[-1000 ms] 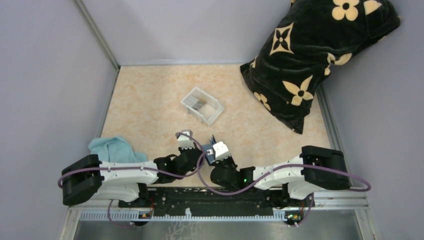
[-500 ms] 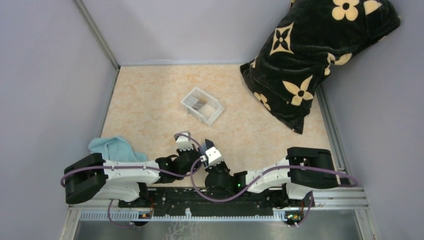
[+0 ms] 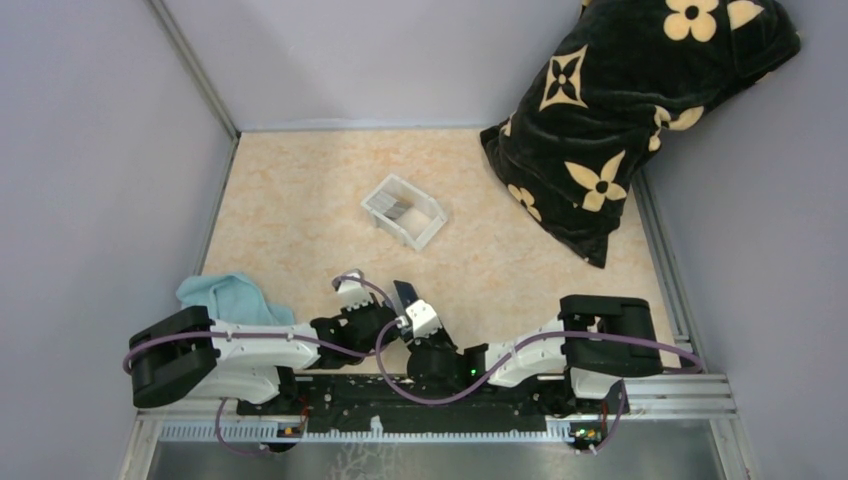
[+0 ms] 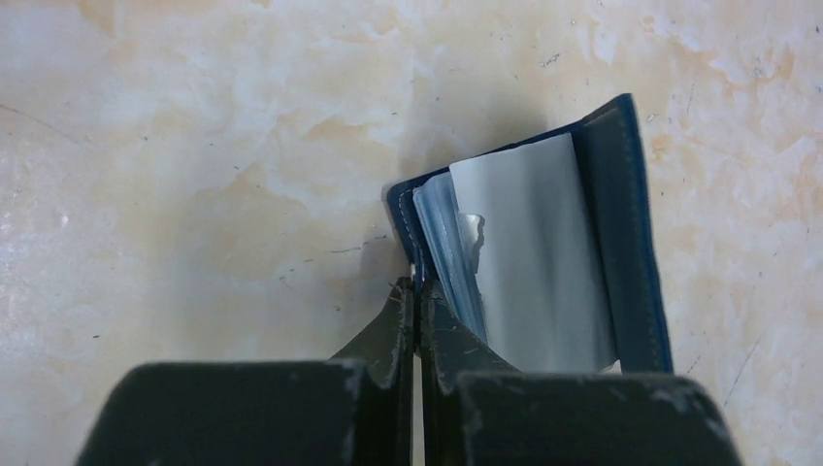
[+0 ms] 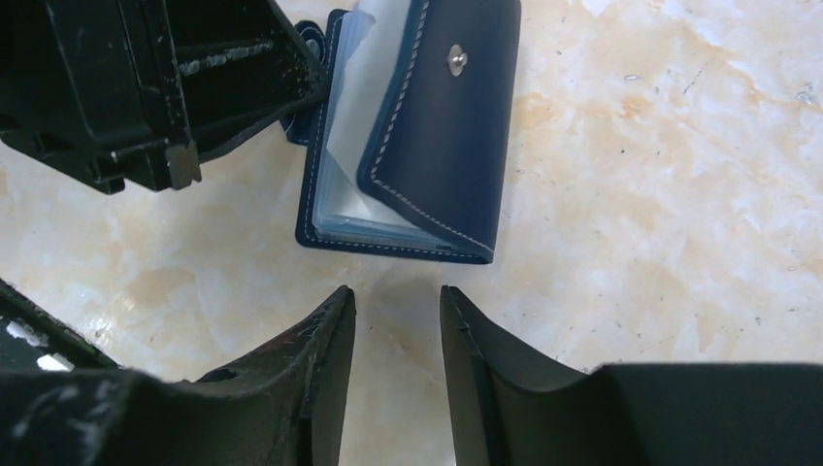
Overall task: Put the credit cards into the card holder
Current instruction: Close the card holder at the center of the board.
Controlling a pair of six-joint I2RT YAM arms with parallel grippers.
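The work stands between cards, by my reading. The left gripper [image 4: 417,296] is clenched on the thin edge of the small navy-blue folding card holder [image 5: 446,126], pinning it to the mottled beige table [image 3: 300,200] near the arm bases. The right gripper [image 5: 398,301] is released and grasps nothing. Its jaws stand apart just short of the holder, which lies at 12 o'clock in that wrist view.

Inside the holder, clear plastic sleeves [image 4: 451,243] fan out, and a pale grey leaf [image 4: 534,252] lies among them. Whether that leaf is a card or a sleeve, I cannot tell.

The remaining thin light-grey credit cards [image 3: 400,211] sit in a white rectangular plastic tray [image 3: 428,228], which lies at 12 o'clock from the holder in the top view and well apart from it. The next move probably calls for the right arm to reach there, catch one flat card by its edge and bring it back to a sleeve mouth.

Two things may hinder this. The tray's walls crowd the jaws around the cards, and the holder's outer flap, with its small metal snap stud [image 5: 456,60], lies partly folded over the sleeves.

A black velvet pillow with cream flowers [image 3: 640,100] leans at 2 o'clock, and a crumpled teal cloth [image 3: 225,298] lies at 9 o'clock, both away from that path.
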